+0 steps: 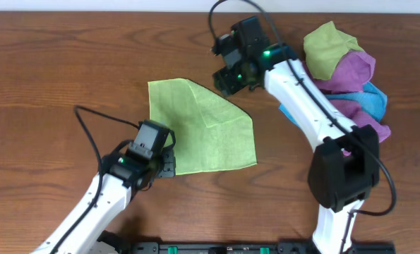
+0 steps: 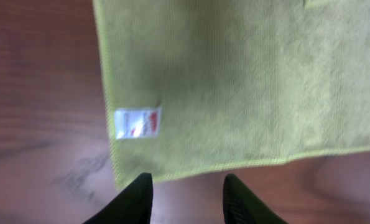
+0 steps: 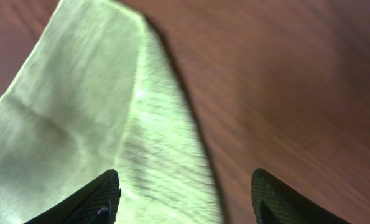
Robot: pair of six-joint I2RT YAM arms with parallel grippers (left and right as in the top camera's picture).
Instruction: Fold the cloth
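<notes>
The lime-green square microfibre cloth (image 1: 202, 134) lies flat on the brown wooden table (image 1: 54, 85), its far-right corner folded in. The left gripper (image 2: 188, 183), fingers apart, is at the cloth's near-left corner. The right gripper (image 3: 185, 180), spread wide, is above the far-right folded edge.

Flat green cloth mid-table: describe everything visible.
The lime-green cloth looks like microfibre with a stitched hem and lies flat on the wooden table. Its upper-right corner is folded inward, leaving a diagonal edge. A white tag sits near the corner by the left gripper. It and the right gripper are open, gripping nothing.
</notes>
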